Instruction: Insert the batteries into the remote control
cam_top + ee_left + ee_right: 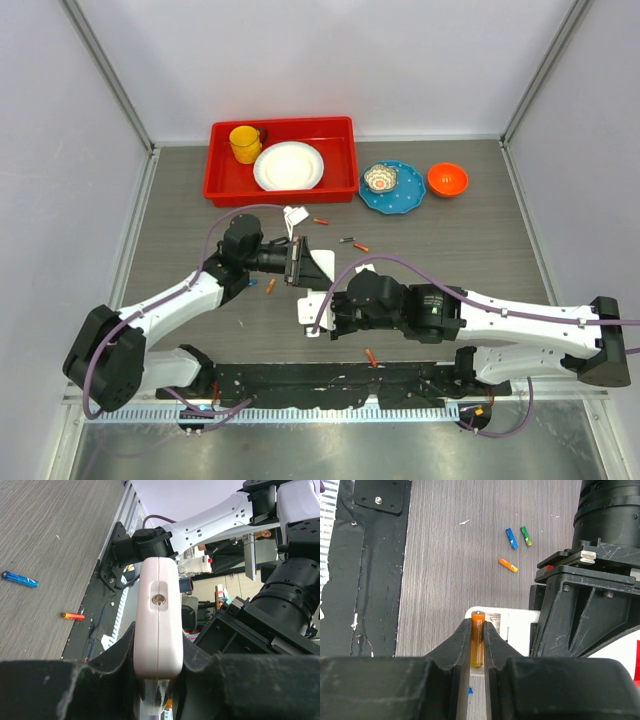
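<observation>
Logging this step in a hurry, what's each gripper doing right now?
left gripper: closed, holding the remote control by its edges.
right gripper: closed, holding an orange battery.

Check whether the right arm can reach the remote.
Probably yes: the right end effector holds the orange battery at the remote, gripped by the left end effector; nothing shows between them.

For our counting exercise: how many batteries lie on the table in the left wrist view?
2: a blue battery near the left edge, an orange battery closer to the black rail. Others may be hidden.
</observation>
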Tool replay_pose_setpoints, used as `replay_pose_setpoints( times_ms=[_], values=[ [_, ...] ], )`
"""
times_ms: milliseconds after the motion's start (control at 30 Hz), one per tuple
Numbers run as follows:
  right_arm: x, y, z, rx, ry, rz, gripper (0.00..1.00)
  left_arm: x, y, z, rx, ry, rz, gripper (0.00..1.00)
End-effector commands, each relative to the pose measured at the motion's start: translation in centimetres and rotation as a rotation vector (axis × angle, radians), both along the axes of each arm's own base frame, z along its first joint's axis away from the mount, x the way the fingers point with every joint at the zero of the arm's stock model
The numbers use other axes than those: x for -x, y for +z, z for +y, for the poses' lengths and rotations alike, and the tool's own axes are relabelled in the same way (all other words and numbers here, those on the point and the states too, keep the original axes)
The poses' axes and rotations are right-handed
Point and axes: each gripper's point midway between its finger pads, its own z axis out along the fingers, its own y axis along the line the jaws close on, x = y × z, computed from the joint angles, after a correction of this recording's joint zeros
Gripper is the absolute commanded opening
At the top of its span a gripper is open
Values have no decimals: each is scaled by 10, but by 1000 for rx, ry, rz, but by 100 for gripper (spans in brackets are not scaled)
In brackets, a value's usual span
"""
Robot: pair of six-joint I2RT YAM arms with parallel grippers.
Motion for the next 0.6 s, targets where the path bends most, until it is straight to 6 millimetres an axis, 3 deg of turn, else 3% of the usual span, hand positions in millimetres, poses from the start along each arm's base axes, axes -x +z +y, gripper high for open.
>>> replay_pose_setpoints(
  times_ms=[0,567],
  values=[
    [5,-58,-36,243,-21,42,1,13,62,5,139,-62,-91,0],
    [6,-69,-42,312,-23,25,1,12,68,9,149,-52,-102,0]
  ],
)
